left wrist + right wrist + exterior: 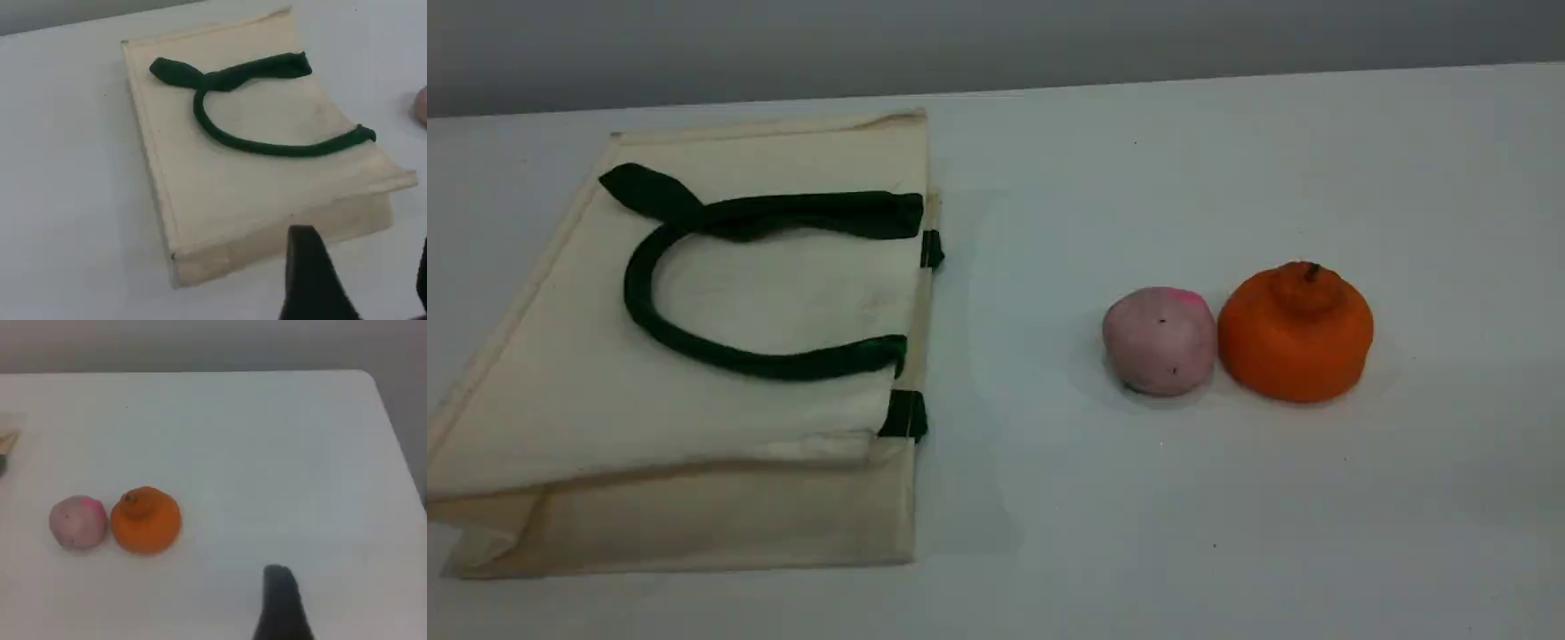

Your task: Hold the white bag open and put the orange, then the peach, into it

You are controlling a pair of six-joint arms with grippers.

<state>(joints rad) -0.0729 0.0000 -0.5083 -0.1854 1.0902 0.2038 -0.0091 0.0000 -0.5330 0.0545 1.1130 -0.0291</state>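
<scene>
The white bag (694, 418) is laid flat on the left side of the table (1227, 533), well apart from the fruit. Its mouth edge is turned to the right, and one dark green handle (783, 363) is curled on top of the canvas, its far end twisted. The bag is seen folded shut, with a side panel showing along its near edge.

The peach (1159, 340) and the orange (1296, 333) are set side by side right of centre, the peach on the left. They appear to touch, though the contact cannot be made out for certain.

The left gripper (365, 267) is held high, short of the bag on its near side, with its fingers spread and nothing between them. Of the right gripper (283, 607) only one dark fingertip is seen, over bare table near the orange, but its claw is spread.
</scene>
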